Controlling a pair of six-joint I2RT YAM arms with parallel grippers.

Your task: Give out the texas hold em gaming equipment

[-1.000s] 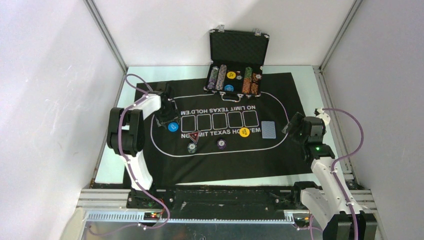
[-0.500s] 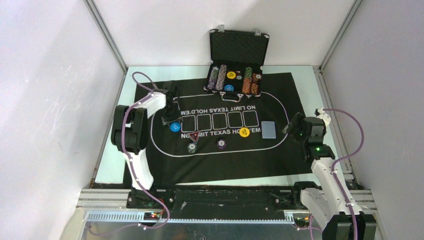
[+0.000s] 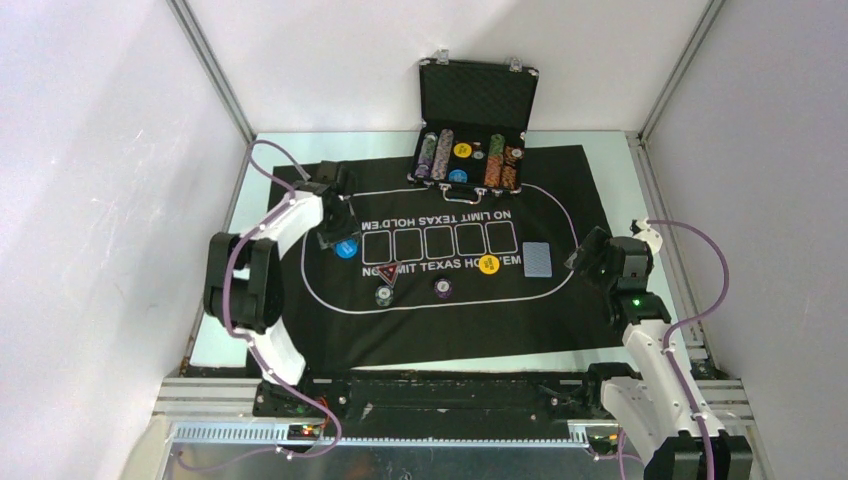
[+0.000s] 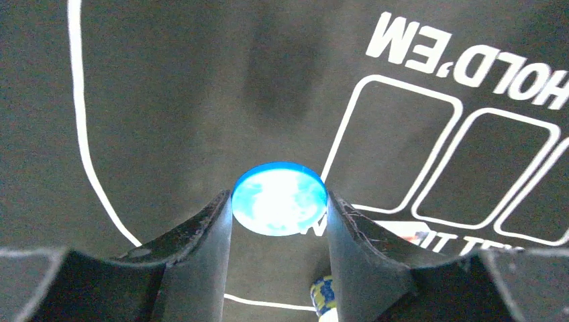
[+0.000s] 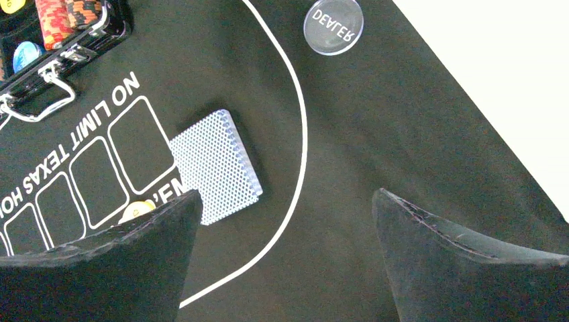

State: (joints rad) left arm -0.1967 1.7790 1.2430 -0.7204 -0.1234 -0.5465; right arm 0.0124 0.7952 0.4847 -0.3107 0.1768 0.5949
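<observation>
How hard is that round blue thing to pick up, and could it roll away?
Probably slippery: the blue button looks glossy, glaring under the light, and the left gripper pinches only its thin rim. It seems stiff and light, a small flat disc. Dropped on edge it might roll, though the felt mat would likely stop it.

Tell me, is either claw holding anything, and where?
The left gripper pinches the blue round button by its opposite edges. The right gripper is open, holding nothing.
</observation>
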